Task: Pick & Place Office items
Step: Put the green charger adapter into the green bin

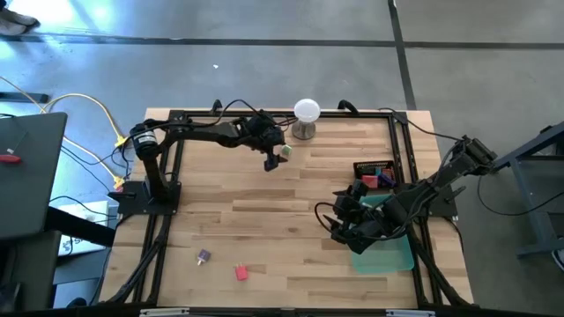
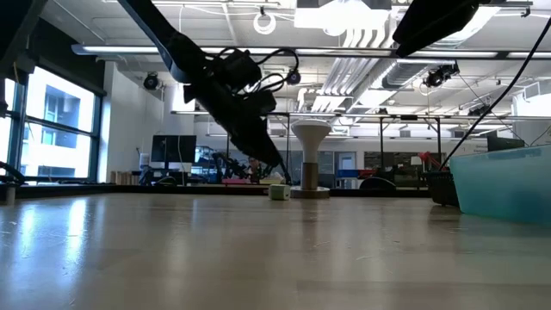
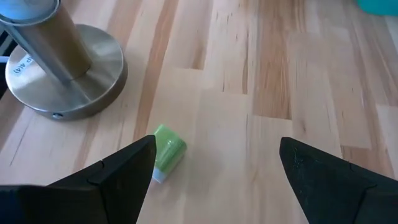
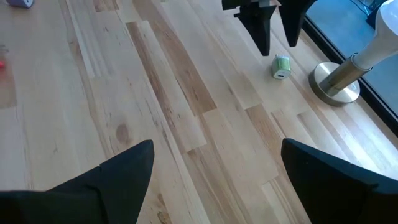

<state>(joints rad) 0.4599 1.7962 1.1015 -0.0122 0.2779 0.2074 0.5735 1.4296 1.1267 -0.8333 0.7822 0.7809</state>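
A stubby pale-green piece (image 3: 166,152) with a whitish end lies beside the spread left end effector (image 3: 214,168).

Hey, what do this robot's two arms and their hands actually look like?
Both arms are dark, nearly black, jointed links with black cables looping along them. The left hand and the right hand each end in two dark fingers; up close the left fingers are matte, wedge-shaped and tapering. A yellow cable plug lies beside the left arm's base.
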